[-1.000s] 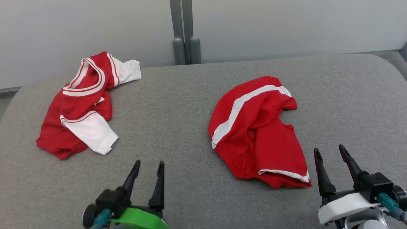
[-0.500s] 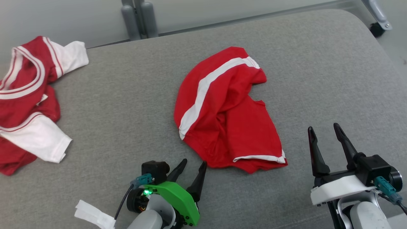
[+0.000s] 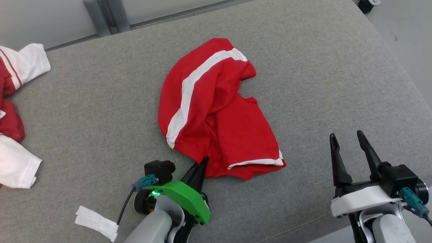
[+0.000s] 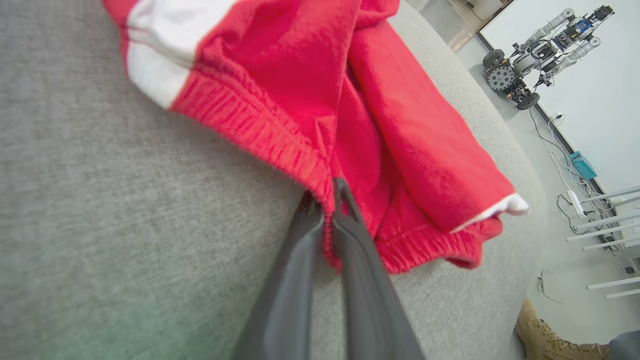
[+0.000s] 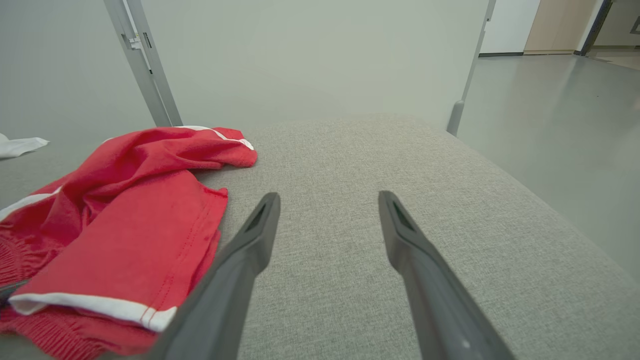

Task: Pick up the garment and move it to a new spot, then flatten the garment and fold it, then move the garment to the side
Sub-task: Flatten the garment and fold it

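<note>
The left tool (image 3: 203, 160) is pinching the red shorts (image 3: 216, 111) by the waistband; the right tool (image 3: 347, 134) is hovering spread.

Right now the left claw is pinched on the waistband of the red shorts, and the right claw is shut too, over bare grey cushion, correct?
Not quite. The right claw is open, jaws spread wide over the grey cushion, as the right wrist view shows. The left claw is indeed pinched on the waistband of the red shorts.
</note>
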